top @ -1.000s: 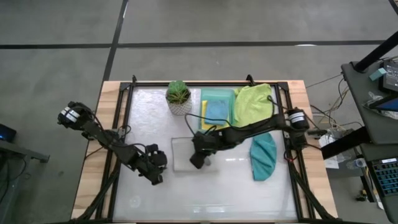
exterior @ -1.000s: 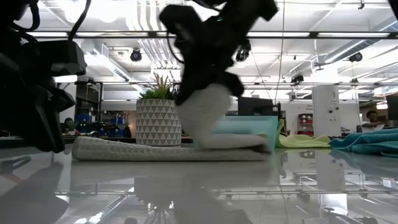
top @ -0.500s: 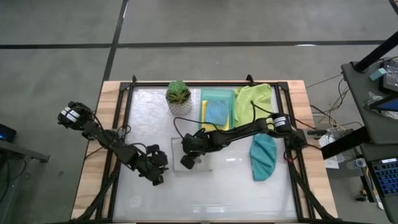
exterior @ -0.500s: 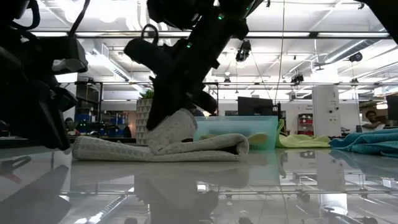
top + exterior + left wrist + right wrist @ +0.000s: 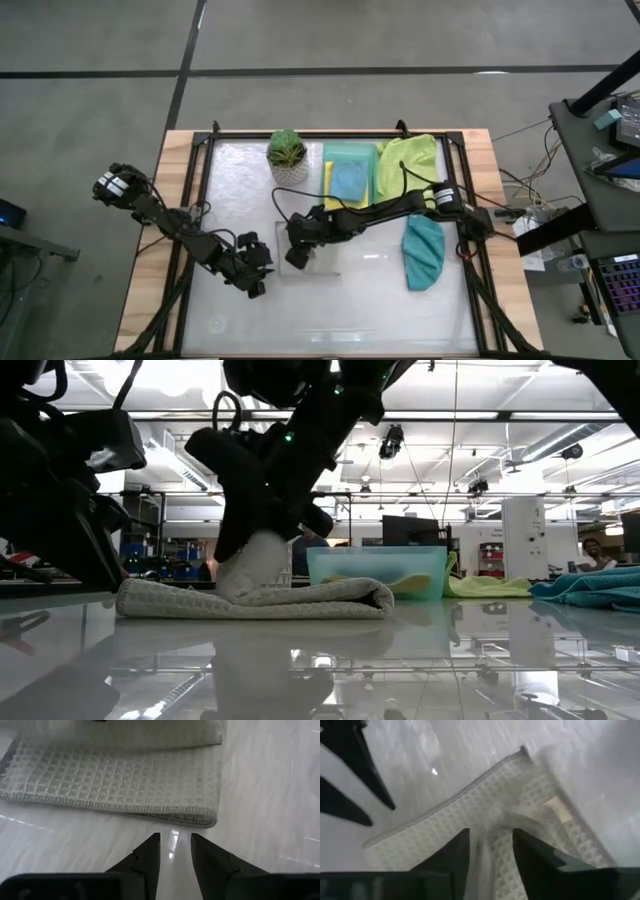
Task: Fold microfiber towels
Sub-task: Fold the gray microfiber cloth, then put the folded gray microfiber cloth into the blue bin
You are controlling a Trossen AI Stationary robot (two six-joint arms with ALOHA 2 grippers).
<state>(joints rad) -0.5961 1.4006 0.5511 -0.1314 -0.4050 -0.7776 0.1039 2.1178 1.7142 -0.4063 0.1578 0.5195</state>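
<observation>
A pale grey microfiber towel lies folded double near the table's middle, its folded edge toward the right. My right gripper is slanted down over its left half, open, with a raised ridge of the cloth standing between the fingers. My left gripper hovers just left of and nearer than the towel's corner, slightly open and holding nothing. The teal towel lies bunched at the right. The lime green one lies at the far right. My right gripper comes slanting down from the table's right, its open fingers on either side of a humped ridge of the grey towel's upper layer. The ridge rises into the gripper while the rest lies flat. Whether the fingers touch it, I cannot tell.
A potted plant stands at the far side. Beside it, a mint-green tray holds a light blue cloth on a yellow one. The near half of the glossy table is bare, inside a black frame.
My right gripper has gone toward the table's left edge and a little down, carrying the grey towel's right edge over. That edge now lies on the left part, with a fold at the right. The towel's left end has stayed in place.
</observation>
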